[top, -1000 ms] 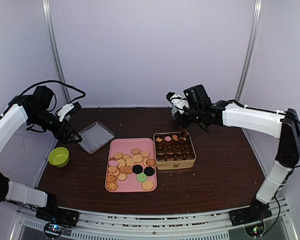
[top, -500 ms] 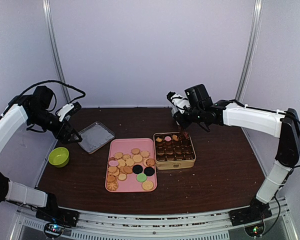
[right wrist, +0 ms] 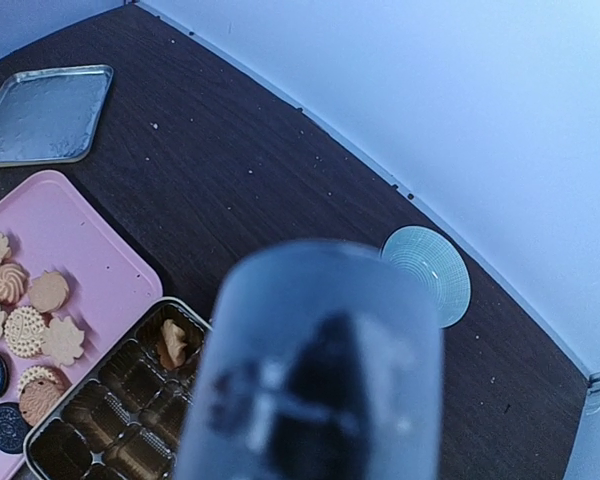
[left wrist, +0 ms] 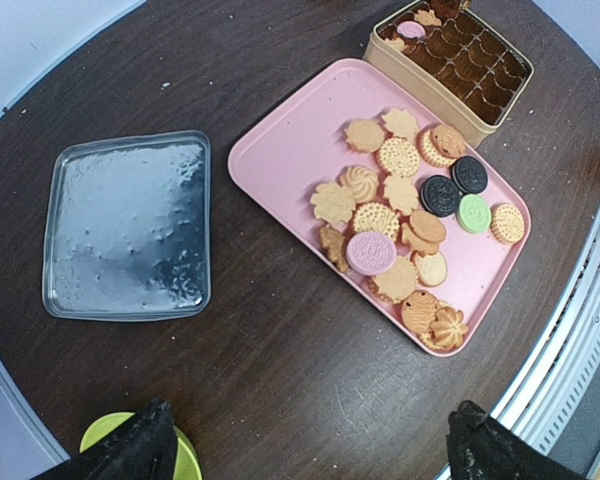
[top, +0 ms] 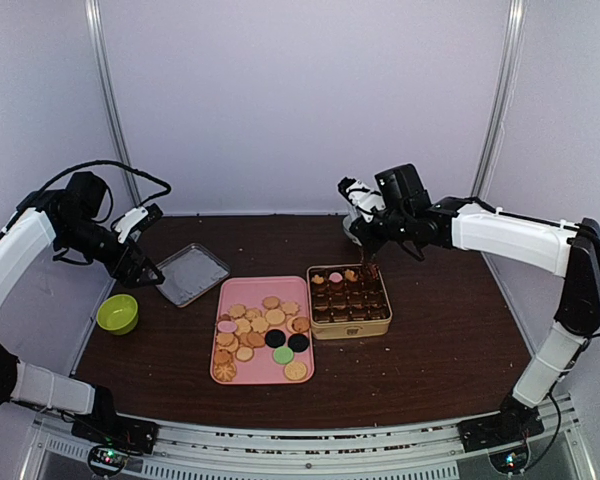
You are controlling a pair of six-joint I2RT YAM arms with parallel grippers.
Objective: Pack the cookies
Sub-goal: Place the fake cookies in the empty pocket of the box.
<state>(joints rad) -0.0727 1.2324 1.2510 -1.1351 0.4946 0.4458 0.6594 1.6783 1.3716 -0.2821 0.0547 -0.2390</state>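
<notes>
Our right claw (top: pixel 370 256) has lifted a little off the far right corner of the tin (top: pixel 350 328), mid-worktop; we cannot tell if its jaws are apart. The left claw (top: pixel 145 270) hangs wide apart near the left edge. Most cookies (top: pixel 275 317) lie on the pink tray (top: pixel 242 292) beside the tin, so much packing remains.

The dark brown wooden worktop (top: pixel 430 350) held a pink rectangular tray (top: pixel 230 293), a gold square tin (top: pixel 351 328) just beside it, a shiny square lid (top: pixel 191 273), a small green bowl (top: pixel 117 313) and a pale round disc (right wrist: pixel 426 274).
</notes>
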